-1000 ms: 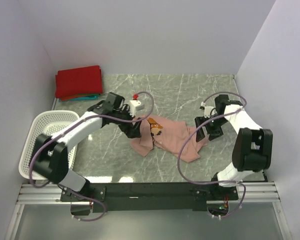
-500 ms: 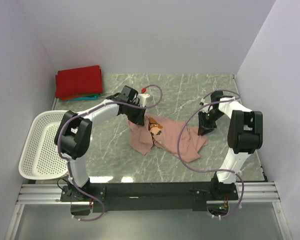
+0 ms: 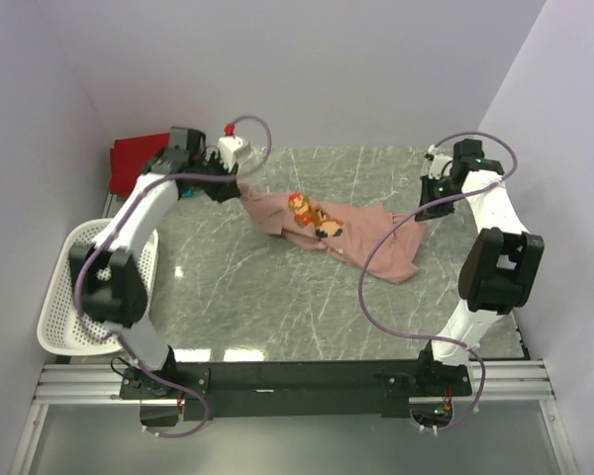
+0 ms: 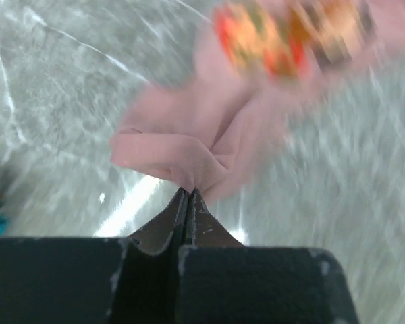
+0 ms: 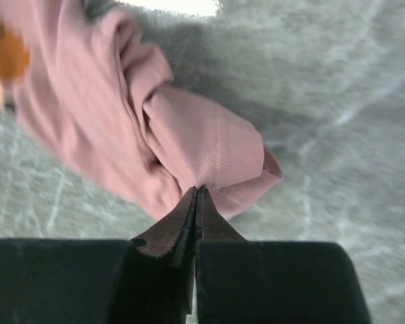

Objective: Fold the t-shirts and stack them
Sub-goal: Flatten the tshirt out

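Across the marble table (image 3: 277,297) we note the pink t-shirt (image 3: 361,236) drawn out between arms: left gripper (image 4: 189,192) pinching one bunched edge, right gripper (image 5: 197,189) pinching a hem.

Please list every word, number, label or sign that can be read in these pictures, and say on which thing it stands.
None can be read.
The print on the pink t-shirt is a colourful picture. No letters show in it, and the left wrist view blurs it.
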Tool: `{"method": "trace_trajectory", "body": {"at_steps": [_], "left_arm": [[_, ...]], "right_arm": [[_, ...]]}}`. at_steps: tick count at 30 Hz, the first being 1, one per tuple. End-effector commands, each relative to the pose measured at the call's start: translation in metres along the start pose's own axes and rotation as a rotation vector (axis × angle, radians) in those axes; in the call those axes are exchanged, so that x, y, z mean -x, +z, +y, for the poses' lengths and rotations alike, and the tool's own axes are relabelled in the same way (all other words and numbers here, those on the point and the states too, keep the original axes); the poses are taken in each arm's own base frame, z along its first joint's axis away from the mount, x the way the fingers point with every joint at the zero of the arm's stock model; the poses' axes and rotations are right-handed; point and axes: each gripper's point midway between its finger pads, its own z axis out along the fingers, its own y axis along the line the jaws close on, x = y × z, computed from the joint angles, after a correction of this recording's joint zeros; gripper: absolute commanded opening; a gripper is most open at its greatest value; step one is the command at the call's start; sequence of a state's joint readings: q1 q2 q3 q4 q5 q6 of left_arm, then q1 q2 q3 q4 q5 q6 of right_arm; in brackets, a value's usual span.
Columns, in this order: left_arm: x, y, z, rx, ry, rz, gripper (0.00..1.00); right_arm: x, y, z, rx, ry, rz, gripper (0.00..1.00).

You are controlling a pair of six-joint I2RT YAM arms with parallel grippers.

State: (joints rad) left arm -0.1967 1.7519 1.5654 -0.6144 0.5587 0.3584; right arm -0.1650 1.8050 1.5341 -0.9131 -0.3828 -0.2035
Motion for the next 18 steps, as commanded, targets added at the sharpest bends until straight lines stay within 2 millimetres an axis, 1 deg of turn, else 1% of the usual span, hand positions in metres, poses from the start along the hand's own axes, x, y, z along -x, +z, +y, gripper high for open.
{"method": "trace_trajectory", "body": {"at_steps": [1, 2, 3, 4, 5, 6, 7, 8, 9, 10, 11, 12, 13, 14, 15, 16, 17, 18], "left_arm": [[-0.018, -0.051, -0.05, -0.079, 0.359, -0.006, 0.01], [-0.026, -0.073, -0.061, -0.05, 0.436, -0.007, 0.0], [-0.077, -0.069, -0.064, -0.074, 0.518, 0.088, 0.01], [-0.099, -0.073, -0.065, -0.063, 0.569, 0.128, 0.0], [-0.111, -0.086, -0.056, 0.01, 0.69, 0.159, 0.0], [-0.158, -0.08, -0.057, 0.0, 0.675, 0.231, 0.0], [-0.172, -0.08, -0.054, 0.019, 0.693, 0.252, 0.0], [-0.185, -0.082, -0.045, 0.068, 0.715, 0.294, 0.0], [-0.199, -0.076, -0.036, 0.105, 0.706, 0.308, 0.0], [-0.202, -0.073, -0.029, 0.133, 0.687, 0.318, 0.01], [-0.212, -0.066, -0.025, 0.134, 0.615, 0.345, 0.11], [-0.201, -0.066, -0.017, 0.151, 0.576, 0.328, 0.18], [-0.2, -0.059, -0.014, 0.126, 0.519, 0.335, 0.33], [-0.191, -0.058, -0.014, 0.123, 0.432, 0.313, 0.41], [-0.159, -0.059, -0.016, 0.089, 0.399, 0.239, 0.48], [-0.149, -0.054, -0.017, 0.057, 0.359, 0.22, 0.66], [-0.135, -0.051, -0.024, 0.018, 0.301, 0.179, 0.74], [-0.097, -0.05, -0.033, -0.035, 0.297, 0.082, 0.79]], "right_arm": [[-0.016, -0.042, 0.004, 0.006, -0.08, -0.02, 0.0], [-0.029, -0.043, 0.0, -0.001, -0.131, 0.009, 0.0], [-0.054, -0.042, 0.0, -0.005, -0.152, 0.045, 0.0], [-0.067, -0.041, -0.004, -0.015, -0.175, 0.068, 0.0], [-0.082, -0.042, -0.013, -0.056, -0.242, 0.099, 0.0], [-0.11, -0.031, -0.016, -0.047, -0.25, 0.17, 0.0], [-0.12, -0.027, -0.019, -0.053, -0.261, 0.198, 0.0], [-0.13, -0.023, -0.022, -0.05, -0.28, 0.231, 0.0], [-0.141, -0.016, -0.023, -0.039, -0.274, 0.274, 0.0], [-0.143, -0.013, -0.023, -0.028, -0.266, 0.285, 0.0], [-0.147, -0.008, -0.021, -0.008, -0.24, 0.312, 0.0], [-0.142, -0.007, -0.018, 0.01, -0.229, 0.303, 0.0], [-0.142, -0.007, -0.015, 0.026, -0.208, 0.316, 0.0], [-0.142, -0.006, -0.013, 0.044, -0.198, 0.321, 0.0], [-0.136, -0.007, -0.009, 0.064, -0.196, 0.31, 0.0], [-0.136, -0.007, -0.006, 0.079, -0.191, 0.309, 0.0], [-0.138, -0.008, -0.004, 0.091, -0.183, 0.319, 0.0], [-0.138, -0.008, -0.003, 0.096, -0.179, 0.318, 0.0]]}}
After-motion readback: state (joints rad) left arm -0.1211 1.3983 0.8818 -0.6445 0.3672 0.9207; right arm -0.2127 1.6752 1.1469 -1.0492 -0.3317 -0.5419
